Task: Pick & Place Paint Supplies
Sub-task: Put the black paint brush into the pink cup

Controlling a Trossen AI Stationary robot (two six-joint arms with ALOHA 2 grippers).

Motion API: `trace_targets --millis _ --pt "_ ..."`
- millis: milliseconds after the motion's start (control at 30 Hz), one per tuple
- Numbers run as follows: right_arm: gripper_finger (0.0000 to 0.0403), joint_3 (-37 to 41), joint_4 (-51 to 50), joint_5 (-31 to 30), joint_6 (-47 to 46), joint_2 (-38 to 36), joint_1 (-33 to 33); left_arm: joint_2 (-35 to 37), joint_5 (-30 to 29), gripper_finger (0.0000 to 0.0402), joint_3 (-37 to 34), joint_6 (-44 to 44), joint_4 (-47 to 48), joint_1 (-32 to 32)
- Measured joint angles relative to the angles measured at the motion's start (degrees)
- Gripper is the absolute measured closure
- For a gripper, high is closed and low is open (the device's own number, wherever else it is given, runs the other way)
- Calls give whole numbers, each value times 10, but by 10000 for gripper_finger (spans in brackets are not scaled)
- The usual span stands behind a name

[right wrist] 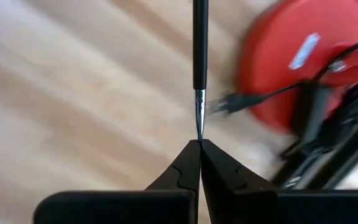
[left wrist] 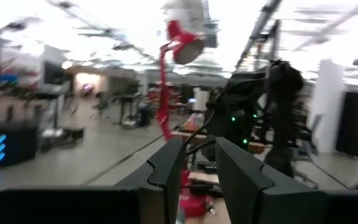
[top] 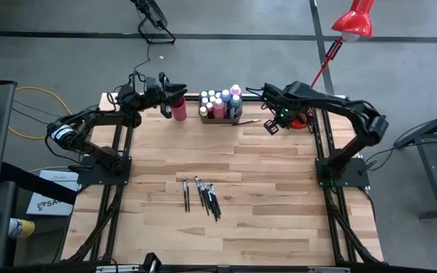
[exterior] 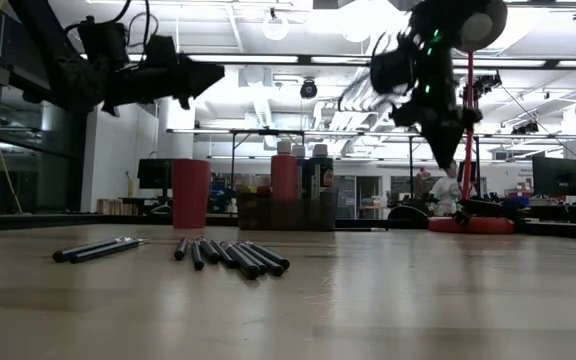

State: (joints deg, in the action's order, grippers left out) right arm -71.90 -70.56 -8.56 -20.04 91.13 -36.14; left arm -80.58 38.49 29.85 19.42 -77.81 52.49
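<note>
My right gripper (right wrist: 199, 144) hangs high over the table's far right, right of the tray (top: 220, 121), and is shut on a thin dark-handled paintbrush (right wrist: 199, 43). The tray holds several paint bottles (top: 218, 102) standing upright. Several more paintbrushes (top: 203, 196) lie flat on the wood near the table's middle. My left gripper (left wrist: 197, 171) is raised at the far left, over the red cup (top: 179, 108). Its fingers stand apart with nothing between them. The cup (exterior: 190, 193) stands on the table below it. My right gripper pinches the paintbrush by the thin tip beyond its metal ferrule (right wrist: 199, 121), at the very ends of the two fingers (right wrist: 185, 165). The fingers point down from above. The brush is clear of the table, and its dark handle (top: 250, 121) reaches away from the fingertips toward the tray.
The red lamp's round base (top: 302, 120) sits on the table just right of my right gripper, with its cord (right wrist: 272, 93) beside it. The lamp's head (top: 353, 23) rises beyond the far edge. Bare wood lies between the tray and the loose brushes.
</note>
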Motion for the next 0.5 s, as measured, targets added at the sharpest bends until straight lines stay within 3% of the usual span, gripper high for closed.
trace_targets --millis 233,367,500 --pt "400 0 12 134 -72 -96 43 1 119 306 105 -103 61 0" --pt "400 0 88 221 -111 -138 58 1 194 306 168 -210 121 -7" --pt "400 -1 200 301 -155 -152 69 4 210 306 214 -343 195 -27"
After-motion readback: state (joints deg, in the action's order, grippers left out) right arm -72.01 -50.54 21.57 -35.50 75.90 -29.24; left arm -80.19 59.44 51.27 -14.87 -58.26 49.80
